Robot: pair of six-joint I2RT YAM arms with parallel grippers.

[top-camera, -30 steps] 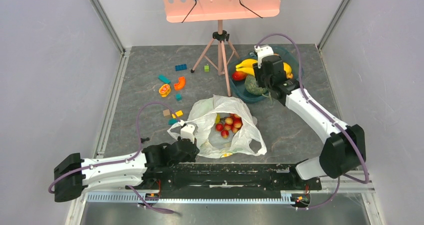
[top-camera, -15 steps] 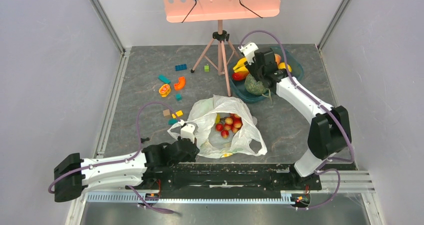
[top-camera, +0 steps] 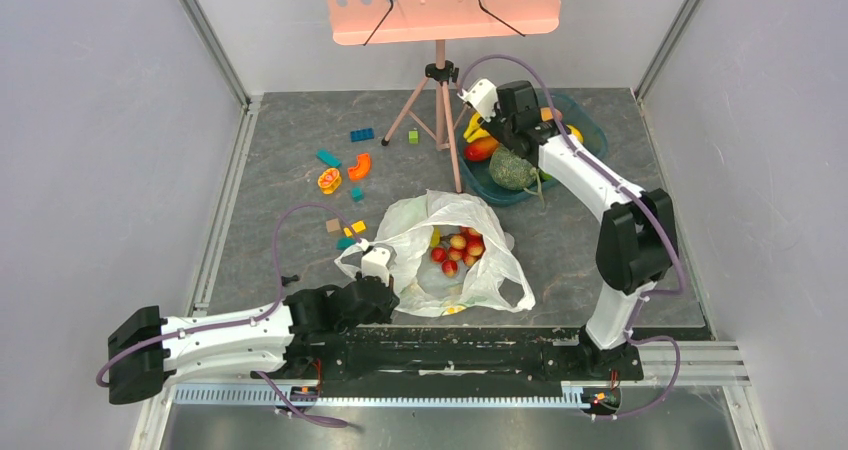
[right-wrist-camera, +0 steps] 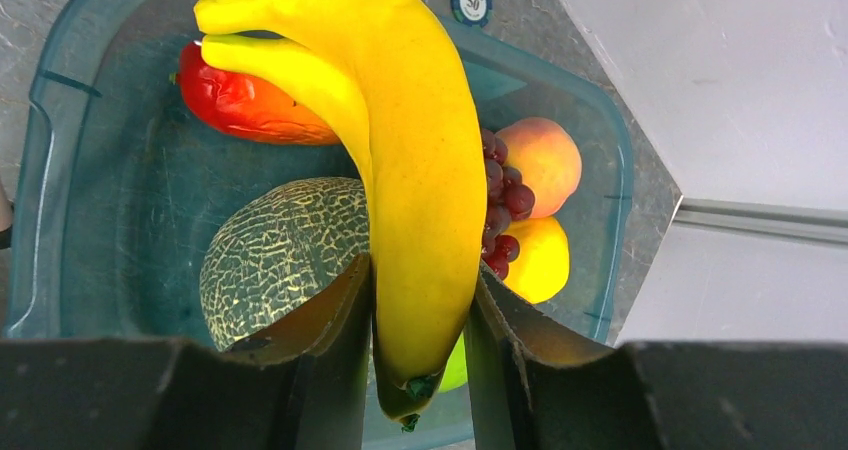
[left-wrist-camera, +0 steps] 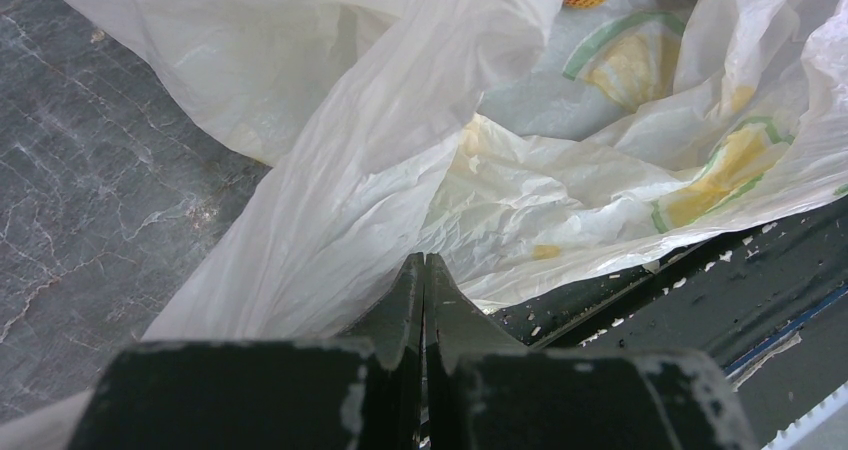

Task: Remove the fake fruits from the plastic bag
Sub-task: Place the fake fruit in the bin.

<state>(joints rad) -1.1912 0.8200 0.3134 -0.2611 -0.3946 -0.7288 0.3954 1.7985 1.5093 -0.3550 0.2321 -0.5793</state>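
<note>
The plastic bag (top-camera: 410,225) lies open on the mat in front of the arm bases, and the cluster of red-pink balls (top-camera: 457,252) rests inside it. My left gripper (top-camera: 390,292) is at the bag's near left edge. In the left wrist view its jaws (left-wrist-camera: 425,260) are pressed together on a fold of the white plastic bag (left-wrist-camera: 350,170). My right gripper (right-wrist-camera: 420,270) is shut on the yellow banana bunch (right-wrist-camera: 420,150), which hangs over the teal bin (right-wrist-camera: 90,210). From above, the banana bunch (top-camera: 478,128) shows at the bin's left side, beside the right gripper (top-camera: 500,135).
The teal bin (top-camera: 590,130) holds a netted melon (right-wrist-camera: 280,250), a red fruit (right-wrist-camera: 250,105), a peach (right-wrist-camera: 545,155) and dark grapes (right-wrist-camera: 505,215). A music stand's tripod (top-camera: 440,100) stands just left of the bin. Toy blocks (top-camera: 345,165) lie at the back left.
My right arm has swung left and toward the back over the bin, carrying the banana bunch. The left arm and the bag have not moved.
</note>
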